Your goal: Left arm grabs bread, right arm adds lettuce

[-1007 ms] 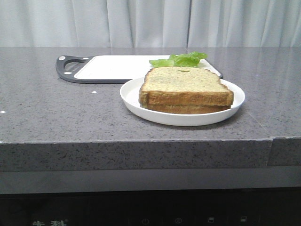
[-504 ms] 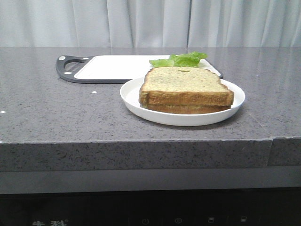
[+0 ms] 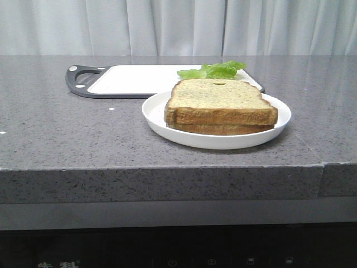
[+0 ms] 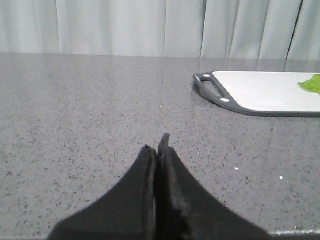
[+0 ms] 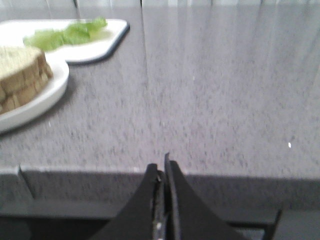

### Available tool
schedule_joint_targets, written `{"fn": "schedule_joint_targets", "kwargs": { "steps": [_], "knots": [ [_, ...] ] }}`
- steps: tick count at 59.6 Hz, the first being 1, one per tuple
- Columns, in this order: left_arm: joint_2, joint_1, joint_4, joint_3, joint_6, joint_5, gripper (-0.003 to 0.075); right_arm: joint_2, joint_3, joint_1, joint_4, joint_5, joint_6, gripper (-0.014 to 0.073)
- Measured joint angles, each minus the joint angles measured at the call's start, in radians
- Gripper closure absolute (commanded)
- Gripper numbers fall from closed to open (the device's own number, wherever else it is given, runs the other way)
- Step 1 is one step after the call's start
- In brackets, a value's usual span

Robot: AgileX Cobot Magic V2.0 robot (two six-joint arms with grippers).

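Observation:
Two bread slices lie stacked on a white plate (image 3: 162,124) in the front view; the thicker, speckled bread (image 3: 217,100) lies on top of a thinner slice (image 3: 223,129). The green lettuce (image 3: 215,71) lies on the white cutting board (image 3: 134,80) behind the plate. Neither arm shows in the front view. My left gripper (image 4: 156,145) is shut and empty over bare counter, the board's handle end ahead of it. My right gripper (image 5: 161,167) is shut and empty at the counter's front edge; the bread (image 5: 17,70), plate (image 5: 47,95) and lettuce (image 5: 65,34) show in its view.
The grey stone counter (image 3: 67,128) has a front edge with a seam (image 3: 322,164) at the right. White curtains (image 3: 178,25) hang behind. The cutting board has a black rim and handle (image 3: 83,78); it also shows in the left wrist view (image 4: 260,92).

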Motion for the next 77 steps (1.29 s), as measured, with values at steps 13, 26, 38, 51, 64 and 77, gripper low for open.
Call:
{"fn": "schedule_joint_targets", "kwargs": {
  "steps": [13, 26, 38, 51, 64, 77],
  "knots": [
    [0.146, 0.000, 0.004, -0.243, 0.000, 0.050, 0.0741, 0.033, -0.194, 0.000, 0.023, 0.035, 0.002, 0.0663],
    [0.455, 0.000, 0.000, -0.455, 0.000, 0.081, 0.0741, 0.252, -0.434, 0.000, 0.020, 0.107, 0.002, 0.0663],
    [0.535, 0.000, 0.000, -0.491, 0.000, 0.082, 0.0628, 0.360, -0.506, 0.000, 0.007, 0.143, 0.000, 0.0616],
    [0.535, 0.000, 0.000, -0.491, 0.000, 0.081, 0.0066, 0.365, -0.506, 0.000, 0.003, 0.147, 0.000, 0.0172],
    [0.548, 0.000, -0.157, -0.507, -0.003, 0.110, 0.0069, 0.365, -0.506, 0.000, 0.002, 0.149, 0.000, 0.0090],
    [0.773, -0.151, -0.246, -0.692, -0.006, 0.295, 0.0084, 0.365, -0.506, 0.000, 0.002, 0.153, 0.000, 0.0090]
  ]
}}
